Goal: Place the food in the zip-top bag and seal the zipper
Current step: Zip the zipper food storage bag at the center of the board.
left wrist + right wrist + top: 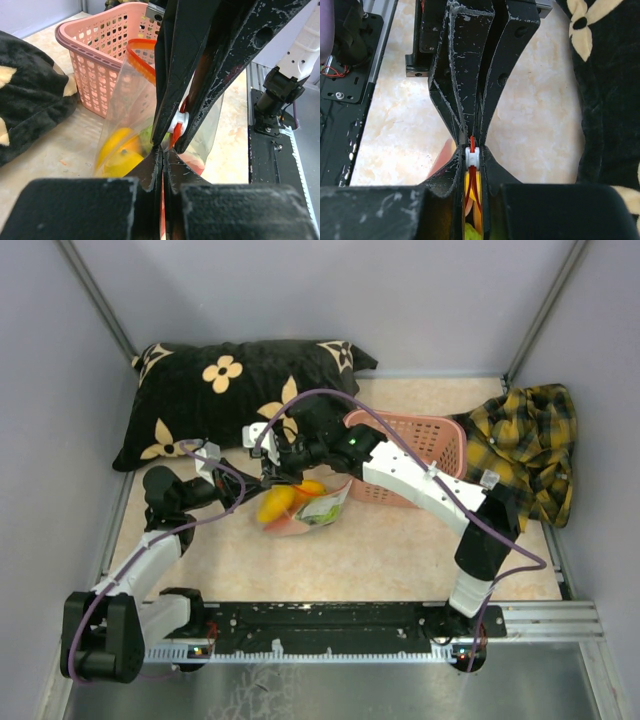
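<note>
The clear zip-top bag (318,508) hangs between both grippers just above the table, with yellow (275,503) and orange (312,487) fruit inside. In the left wrist view the bag (125,100) shows yellow fruit (120,157), a green piece (146,137) and a red piece (192,161). My left gripper (163,152) is shut on the end of the red-orange zipper (140,50). My right gripper (471,152) is shut on the zipper's white slider (471,157), directly against the left fingertips. Behind the slider the strip still gapes open.
A pink basket (415,440) stands just to the right of the bag and a little farther back, and it also shows in the left wrist view (95,60). A black flowered pillow (230,395) lies at the back left. A yellow plaid cloth (525,440) lies at the right. The arms' base rail (330,625) runs along the near edge.
</note>
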### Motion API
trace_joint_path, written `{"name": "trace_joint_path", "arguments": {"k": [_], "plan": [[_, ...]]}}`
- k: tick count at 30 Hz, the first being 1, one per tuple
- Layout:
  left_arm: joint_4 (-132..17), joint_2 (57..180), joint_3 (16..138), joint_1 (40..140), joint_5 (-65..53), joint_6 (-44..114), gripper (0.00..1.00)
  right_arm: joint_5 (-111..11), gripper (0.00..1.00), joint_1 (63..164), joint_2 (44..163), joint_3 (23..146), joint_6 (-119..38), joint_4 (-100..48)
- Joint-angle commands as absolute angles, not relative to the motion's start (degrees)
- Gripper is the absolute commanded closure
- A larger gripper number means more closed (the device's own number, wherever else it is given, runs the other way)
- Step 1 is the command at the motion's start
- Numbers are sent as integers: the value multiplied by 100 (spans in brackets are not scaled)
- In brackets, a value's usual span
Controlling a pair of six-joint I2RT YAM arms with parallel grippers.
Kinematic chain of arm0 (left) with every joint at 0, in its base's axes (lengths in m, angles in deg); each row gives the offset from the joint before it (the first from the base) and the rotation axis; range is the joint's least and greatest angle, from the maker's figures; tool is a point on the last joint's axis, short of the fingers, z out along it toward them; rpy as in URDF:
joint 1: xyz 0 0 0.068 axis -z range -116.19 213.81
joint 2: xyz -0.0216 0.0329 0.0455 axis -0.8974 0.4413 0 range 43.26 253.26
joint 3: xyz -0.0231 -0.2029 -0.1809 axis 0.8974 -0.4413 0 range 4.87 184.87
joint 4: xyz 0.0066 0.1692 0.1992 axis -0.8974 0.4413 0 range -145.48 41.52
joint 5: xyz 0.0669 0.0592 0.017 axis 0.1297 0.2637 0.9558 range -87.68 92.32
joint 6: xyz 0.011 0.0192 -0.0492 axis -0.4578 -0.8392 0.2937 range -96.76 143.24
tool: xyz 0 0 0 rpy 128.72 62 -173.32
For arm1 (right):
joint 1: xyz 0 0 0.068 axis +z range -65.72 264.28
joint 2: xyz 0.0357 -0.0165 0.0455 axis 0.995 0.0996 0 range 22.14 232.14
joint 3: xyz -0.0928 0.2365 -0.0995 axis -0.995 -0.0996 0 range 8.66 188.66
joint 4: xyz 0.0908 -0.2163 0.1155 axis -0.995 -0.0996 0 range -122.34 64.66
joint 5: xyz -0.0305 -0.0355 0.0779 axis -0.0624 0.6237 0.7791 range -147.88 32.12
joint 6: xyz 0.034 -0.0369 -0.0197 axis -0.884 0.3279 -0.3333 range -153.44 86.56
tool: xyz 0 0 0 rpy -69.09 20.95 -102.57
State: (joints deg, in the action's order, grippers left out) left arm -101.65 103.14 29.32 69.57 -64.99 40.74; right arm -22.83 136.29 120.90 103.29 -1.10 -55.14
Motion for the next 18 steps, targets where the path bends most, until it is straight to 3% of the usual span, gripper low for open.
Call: {"name": "trace_joint_path", "arguments": {"k": [1,15,18], "plan": [[-10163,10269,3108,6979,-6596,3910,100,-2413,98,13631,11737,10590,-128,-5352],[-10226,10209,3090,6975,-6505,3994,100,-2520,100,13219,11119,10018,-140,-5421],[-10511,10200,3047,6982,-6630,4162,93,-2330,100,13223,11197,10054,-209,-5393]]}}
